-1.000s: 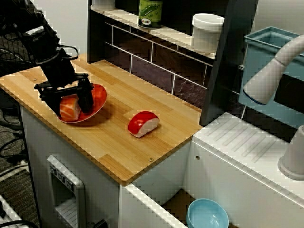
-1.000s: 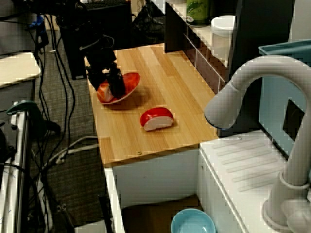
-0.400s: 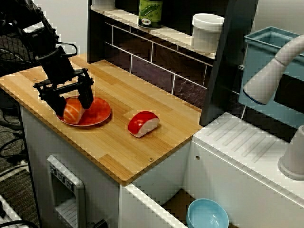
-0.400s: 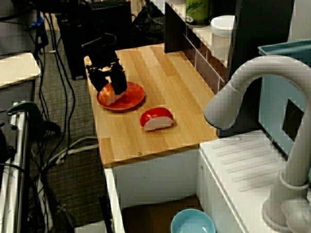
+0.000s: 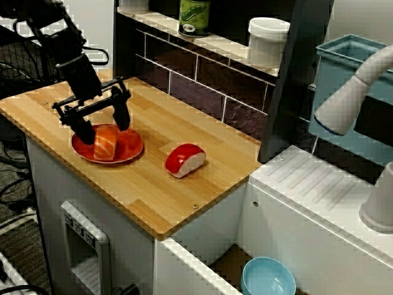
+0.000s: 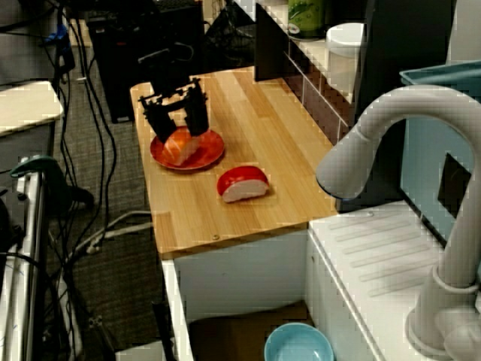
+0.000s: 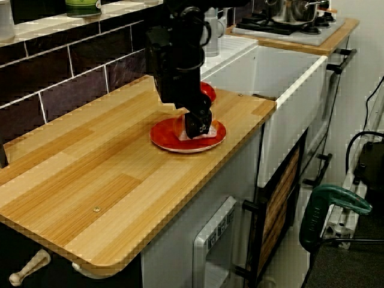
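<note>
One salmon sushi (image 5: 105, 144) lies on the red plate (image 5: 130, 147), the gripper (image 5: 104, 129) just above it with jaws released, a red-topped sushi (image 5: 184, 160) to its right.

The gripper (image 5: 103, 125) is black. The salmon (image 5: 105, 142) under it is orange with pale stripes, on a glossy red plate (image 5: 131, 148). The tuna (image 5: 184, 160) nearer the counter's right edge is red over white. The counter (image 5: 147, 190) is light wood in long plank bands. Behind it, the tiles (image 5: 196, 92) are dark brown with pale grout. The bottle (image 5: 194, 15) is green, the jar (image 5: 268, 40) white, the bowl (image 5: 268, 279) pale blue.
</note>
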`<state>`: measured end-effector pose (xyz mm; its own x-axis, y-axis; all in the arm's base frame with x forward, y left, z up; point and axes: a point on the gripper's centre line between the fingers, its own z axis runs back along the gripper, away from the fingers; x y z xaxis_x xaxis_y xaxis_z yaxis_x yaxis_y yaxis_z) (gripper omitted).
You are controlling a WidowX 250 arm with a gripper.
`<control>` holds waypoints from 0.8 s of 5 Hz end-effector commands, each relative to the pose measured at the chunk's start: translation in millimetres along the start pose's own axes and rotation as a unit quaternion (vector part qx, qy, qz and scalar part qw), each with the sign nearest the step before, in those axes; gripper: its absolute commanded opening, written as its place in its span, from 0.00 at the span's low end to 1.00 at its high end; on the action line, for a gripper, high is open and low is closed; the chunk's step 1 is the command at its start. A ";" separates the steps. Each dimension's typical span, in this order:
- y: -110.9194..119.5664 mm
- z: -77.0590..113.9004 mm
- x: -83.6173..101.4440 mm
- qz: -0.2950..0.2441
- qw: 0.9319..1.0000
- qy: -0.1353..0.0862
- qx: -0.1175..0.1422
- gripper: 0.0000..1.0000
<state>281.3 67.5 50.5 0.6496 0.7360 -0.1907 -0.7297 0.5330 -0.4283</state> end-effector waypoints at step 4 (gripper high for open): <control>-45.2 28.3 -48.3 -0.354 0.934 0.019 0.047 1.00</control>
<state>274.1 17.2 90.0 0.9811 0.1917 0.0261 -0.1663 0.9046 -0.3924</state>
